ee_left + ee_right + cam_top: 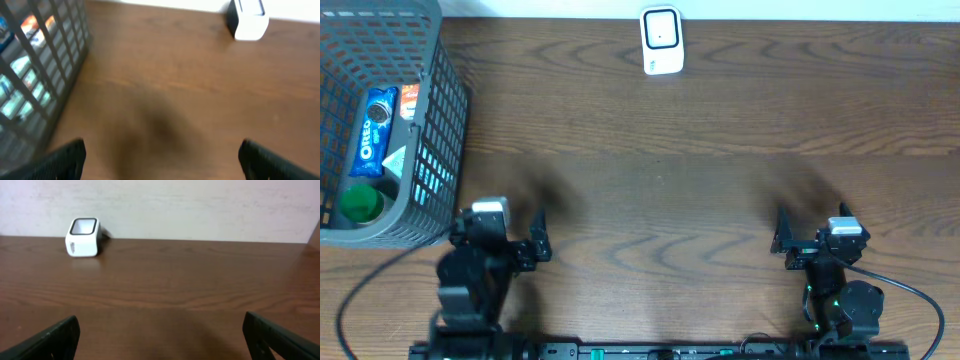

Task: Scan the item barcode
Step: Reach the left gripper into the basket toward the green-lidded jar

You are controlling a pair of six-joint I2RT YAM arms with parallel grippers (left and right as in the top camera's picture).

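Observation:
The white barcode scanner (661,40) stands at the table's far edge, also seen in the left wrist view (248,20) and the right wrist view (83,237). Items lie in a grey mesh basket (432,150) at the far left: a blue Oreo pack (372,125), an orange packet (409,100), a teal packet (396,160) and a green-capped thing (360,203). My left gripper (500,228) (161,155) hovers open just right of the basket, holding nothing. Near the front right, my right gripper (817,228) (160,335) is open and empty, facing the scanner.
The basket wall (45,65) fills the left of the left wrist view. A pale wall (200,205) rises behind the brown wooden table (700,180). Cables run along the front edge by both arm bases.

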